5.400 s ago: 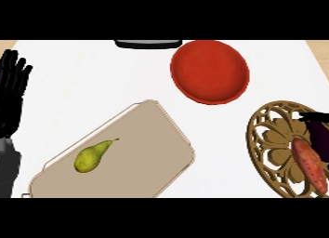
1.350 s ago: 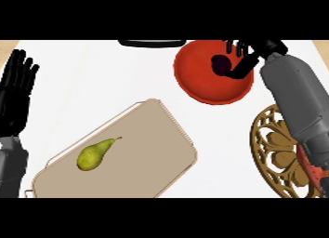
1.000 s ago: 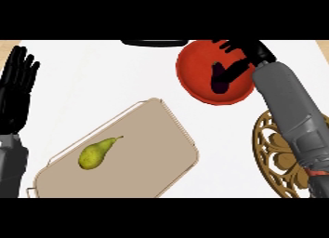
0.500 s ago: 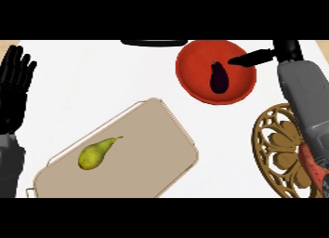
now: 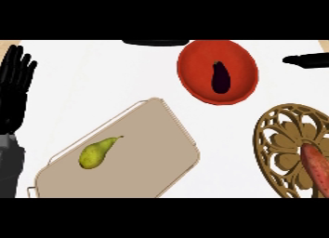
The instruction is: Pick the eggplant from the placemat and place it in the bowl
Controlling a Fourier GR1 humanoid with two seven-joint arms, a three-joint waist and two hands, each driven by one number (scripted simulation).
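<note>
A dark purple eggplant (image 5: 220, 77) lies inside the red bowl (image 5: 197, 65) at the back of the counter, with no hand touching it. Only straight black fingers of my right hand (image 5: 315, 60) show at the right edge, apart from the bowl and holding nothing. The round brown openwork placemat (image 5: 284, 135) sits at the front right. My left hand (image 5: 9, 93) rests open at the left edge, fingers up.
A reddish sweet potato (image 5: 318, 170) lies on the placemat. A tan tray (image 5: 154, 144) in the front middle carries a green pear (image 5: 96, 153). A dark object (image 5: 155, 42) shows at the counter's back edge.
My right hand let go of the eggplant in the bowl and drew back to the right edge. Its forearm no longer covers the placemat. The left hand has not moved.
</note>
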